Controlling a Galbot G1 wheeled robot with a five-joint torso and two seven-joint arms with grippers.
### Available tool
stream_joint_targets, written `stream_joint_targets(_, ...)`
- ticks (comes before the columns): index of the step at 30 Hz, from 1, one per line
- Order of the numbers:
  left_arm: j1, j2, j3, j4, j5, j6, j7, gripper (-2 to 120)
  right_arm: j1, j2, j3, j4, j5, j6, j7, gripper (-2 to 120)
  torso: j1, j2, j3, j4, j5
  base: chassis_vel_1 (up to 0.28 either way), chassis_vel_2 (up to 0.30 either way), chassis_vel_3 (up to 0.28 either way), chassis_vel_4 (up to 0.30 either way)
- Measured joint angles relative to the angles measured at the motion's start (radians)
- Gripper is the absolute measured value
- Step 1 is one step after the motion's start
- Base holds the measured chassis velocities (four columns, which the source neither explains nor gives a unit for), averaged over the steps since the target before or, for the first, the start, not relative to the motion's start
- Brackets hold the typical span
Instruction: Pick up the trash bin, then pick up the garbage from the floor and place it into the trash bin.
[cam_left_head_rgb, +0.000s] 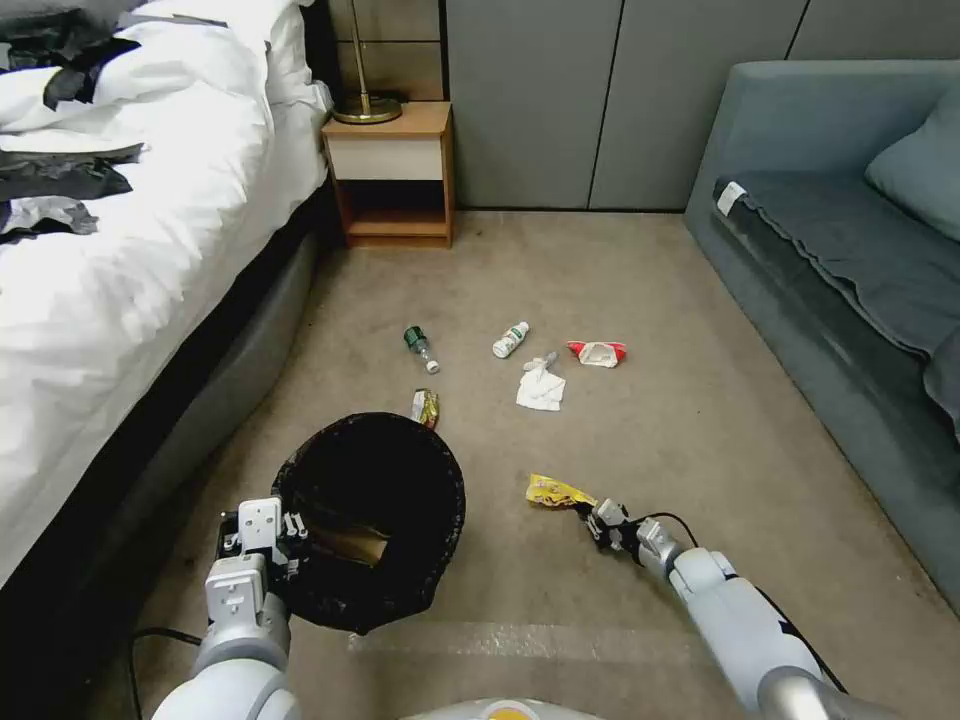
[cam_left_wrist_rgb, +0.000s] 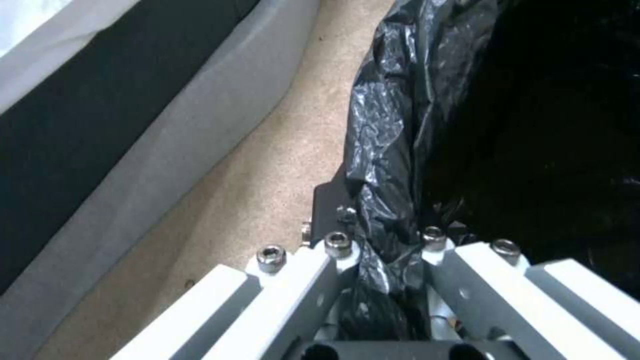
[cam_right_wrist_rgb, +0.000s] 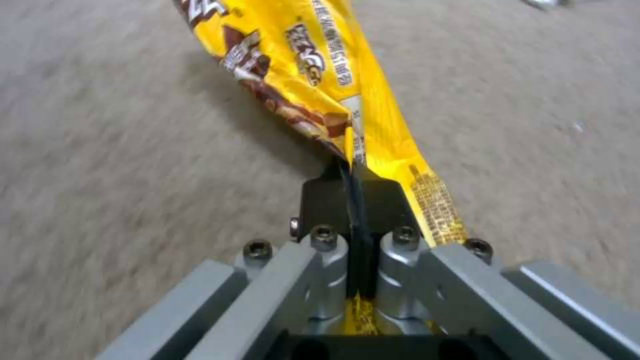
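The trash bin, lined with a black bag, hangs tilted at the lower left with a brown paper piece inside. My left gripper is shut on its bagged rim. My right gripper is shut on a yellow snack wrapper, whose crumpled end sticks out past the fingers. More garbage lies on the carpet farther off: a green-labelled bottle, a white bottle, white tissues, a red-white wrapper and a gold wrapper just behind the bin.
A bed with white bedding runs along the left. A wooden nightstand with a lamp base stands at the back. A grey sofa fills the right. Carpet between them is open around the litter.
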Motion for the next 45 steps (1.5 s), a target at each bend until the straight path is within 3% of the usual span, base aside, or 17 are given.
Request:
stream_joint_targets(3, -0.001, 0.002, 0.0, 0.002, 0.0, 0.0, 0.0, 0, -0.018, -0.001, -0.001, 0.04, 0.056, 0.025, 0.008, 0, 0.0, 0.0, 0.0, -0.0007, -0.0003, 0.0, 0.0, 0.0, 0.0)
stream_joint_targets(5, -0.004, 0.005, 0.0, 0.006, -0.002, 0.0, 0.001, 0, -0.048, -0.003, -0.001, 0.123, 0.12, 0.046, 0.017, 0, 0.0, 0.0, 0.0, -0.0002, -0.001, 0.0, 0.0, 0.0, 0.0)
stream_joint_targets(6, -0.008, 0.01, 0.0, 0.01, -0.003, 0.0, 0.001, 0, -0.088, -0.011, -0.002, 0.226, 0.167, 0.049, 0.024, 0, 0.0, 0.0, 0.0, -0.0001, -0.001, 0.0, 0.0, 0.0, 0.0)
stream_joint_targets(8, -0.009, 0.012, 0.0, 0.013, -0.003, 0.0, 0.001, 0, -0.104, -0.013, -0.002, 0.268, 0.183, 0.048, 0.026, 0, 0.0, 0.0, 0.0, -0.0006, -0.0009, 0.0, 0.0, 0.0, 0.0)
stream_joint_targets(10, -0.019, 0.021, 0.002, 0.02, -0.005, 0.001, 0.001, 0, -0.185, -0.027, -0.002, 0.512, 0.247, 0.02, 0.047, 0, 0.0, 0.0, 0.0, -0.0003, -0.0014, 0.0, 0.0, 0.0, 0.0)
stream_joint_targets(11, -0.019, 0.021, 0.002, 0.02, -0.005, 0.001, 0.001, 0, -0.185, -0.027, -0.002, 0.512, 0.247, 0.02, 0.047, 0, 0.0, 0.0, 0.0, -0.0003, -0.0014, 0.0, 0.0, 0.0, 0.0)
stream_joint_targets(14, -0.034, 0.029, 0.009, 0.029, -0.011, 0.004, 0.001, 0, -0.304, -0.044, -0.012, 0.908, 0.342, -0.057, 0.087, 0, 0.0, 0.0, 0.0, -0.0001, -0.0016, 0.0, 0.0, 0.0, 0.0)
stream_joint_targets(15, -0.034, 0.029, 0.009, 0.029, -0.011, 0.004, 0.001, 0, -0.304, -0.044, -0.012, 0.908, 0.342, -0.057, 0.087, 0, 0.0, 0.0, 0.0, -0.0001, -0.0016, 0.0, 0.0, 0.0, 0.0)
stream_joint_targets(16, -0.036, 0.03, 0.01, 0.03, -0.012, 0.004, 0.001, 0, -0.329, -0.048, -0.019, 0.983, 0.358, -0.073, 0.092, 0, 0.0, 0.0, 0.0, -0.0003, -0.0016, 0.0, 0.0, 0.0, 0.0)
stream_joint_targets(18, -0.044, 0.032, 0.015, 0.035, -0.014, 0.004, 0.001, 0, -0.41, -0.061, -0.052, 1.219, 0.393, -0.107, 0.1, 0, 0.0, 0.0, 0.0, -0.0002, -0.0016, 0.0, 0.0, 0.0, 0.0)
stream_joint_targets(19, -0.044, 0.032, 0.015, 0.035, -0.014, 0.004, 0.001, 0, -0.41, -0.061, -0.052, 1.219, 0.393, -0.107, 0.1, 0, 0.0, 0.0, 0.0, -0.0002, -0.0016, 0.0, 0.0, 0.0, 0.0)
stream_joint_targets(22, -0.048, 0.038, 0.02, 0.037, -0.016, 0.005, 0.001, 0, -0.492, -0.08, -0.112, 1.378, 0.397, -0.117, 0.102, 0, 0.0, 0.0, 0.0, -0.0003, -0.0013, 0.0, 0.0, 0.0, 0.0)
stream_joint_targets(26, -0.051, 0.042, 0.021, 0.037, -0.02, 0.006, 0.001, 0, -0.552, -0.107, -0.213, 1.465, 0.392, -0.12, 0.112, 0, 0.0, 0.0, 0.0, -0.0003, -0.0012, 0.0, 0.0, 0.0, 0.0)
stream_joint_targets(31, -0.052, 0.041, 0.025, 0.037, -0.02, 0.007, 0.001, 0, -0.578, -0.125, -0.294, 1.48, 0.372, -0.123, 0.121, 0, 0.0, 0.0, -0.001, -0.0002, -0.0013, 0.0, 0.0, 0.0, 0.0)
stream_joint_targets(35, -0.055, 0.041, 0.028, 0.038, -0.019, 0.008, 0.001, 0, -0.583, -0.13, -0.379, 1.434, 0.327, -0.118, 0.122, 0, 0.0, 0.0, -0.001, -0.0002, -0.0012, 0.0, 0.0, 0.0, 0.0)
stream_joint_targets(45, -0.056, 0.034, 0.034, 0.038, -0.014, 0.008, 0.001, 0, -0.526, -0.099, -0.432, 1.322, 0.295, -0.112, 0.144, 0, 0.0, 0.0, 0.0, -0.0002, -0.0012, 0.0, 0.0, 0.0, 0.0)
